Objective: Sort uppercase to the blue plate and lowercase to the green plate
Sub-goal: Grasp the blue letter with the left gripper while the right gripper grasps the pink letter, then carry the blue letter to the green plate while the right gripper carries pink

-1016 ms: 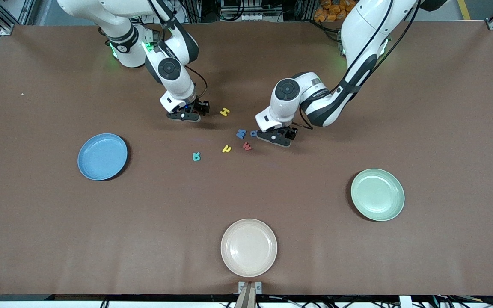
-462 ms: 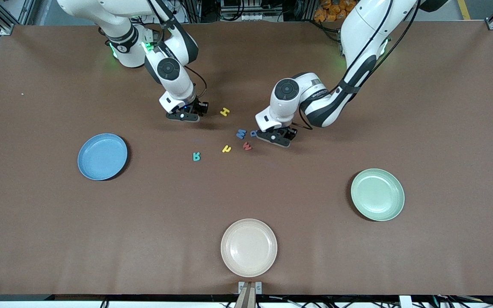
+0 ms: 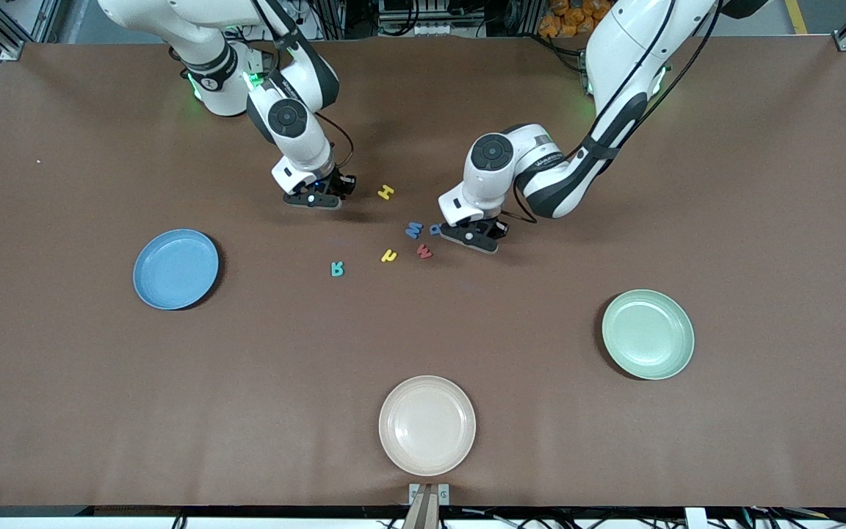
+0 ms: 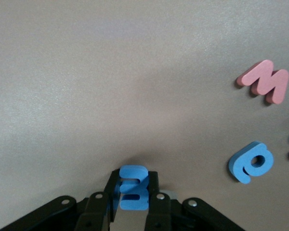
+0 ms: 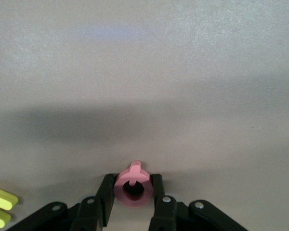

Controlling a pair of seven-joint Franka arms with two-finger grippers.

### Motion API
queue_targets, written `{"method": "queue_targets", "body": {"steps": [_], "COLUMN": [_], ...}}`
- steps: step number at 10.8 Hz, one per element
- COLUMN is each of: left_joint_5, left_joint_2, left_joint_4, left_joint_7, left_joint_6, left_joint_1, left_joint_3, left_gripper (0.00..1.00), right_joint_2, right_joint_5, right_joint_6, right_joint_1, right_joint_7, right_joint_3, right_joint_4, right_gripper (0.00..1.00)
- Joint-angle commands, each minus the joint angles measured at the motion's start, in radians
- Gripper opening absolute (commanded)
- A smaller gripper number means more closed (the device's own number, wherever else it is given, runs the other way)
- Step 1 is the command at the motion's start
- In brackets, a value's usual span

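My left gripper [image 4: 133,182] is shut on a light-blue e-like lowercase letter [image 4: 133,188], low at the table beside the blue a [image 3: 435,229]. My right gripper [image 5: 133,185] is shut on the red uppercase Q [image 5: 133,190], low at the table beside the yellow H [image 3: 386,192]. In the front view both held letters are hidden under the left gripper [image 3: 471,236] and the right gripper [image 3: 313,197]. The blue W [image 3: 413,230], red w [image 3: 424,251], yellow r [image 3: 388,256] and teal R [image 3: 337,269] lie loose mid-table. The blue plate [image 3: 175,269] sits toward the right arm's end, the green plate [image 3: 648,334] toward the left arm's end.
A cream plate [image 3: 427,425] stands near the table edge closest to the front camera. The left wrist view also shows the red w [image 4: 265,82] and the blue a [image 4: 251,162]. The yellow H [image 5: 0,206] shows in the right wrist view.
Both grippers have closed, the left on the light-blue e-like letter and the right on the red Q. The arms have hardly moved.
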Motion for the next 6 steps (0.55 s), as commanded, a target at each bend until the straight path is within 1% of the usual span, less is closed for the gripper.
{"method": "queue_targets", "body": {"steps": [1, 2, 4, 6], "left_joint_5": [0.036, 0.037, 0.036, 0.030], "left_joint_2": [-0.056, -0.088, -0.150, -0.180], "left_joint_4": [0.014, 0.014, 0.014, 0.039], "left_joint_7": [-0.026, -0.023, -0.008, 0.057], "left_joint_6": [-0.054, -0.059, -0.068, -0.129], "left_joint_1": [0.035, 0.057, 0.141, 0.193], "left_joint_3": [0.008, 0.008, 0.000, 0.000], "left_gripper": [0.00, 0.00, 0.00, 0.00], "right_joint_2": [-0.009, -0.010, -0.033, -0.052], "right_joint_5": [0.030, 0.032, 0.030, 0.032], "right_joint_6": [0.026, 0.026, 0.005, -0.093], "right_joint_1": [-0.001, -0.003, -0.007, -0.039], "right_joint_7": [-0.025, -0.025, -0.034, -0.081], "right_joint_3": [0.010, 0.010, 0.010, 0.010], "right_joint_4": [-0.025, -0.023, -0.017, 0.012], "right_gripper": [0.21, 0.21, 0.20, 0.19]}}
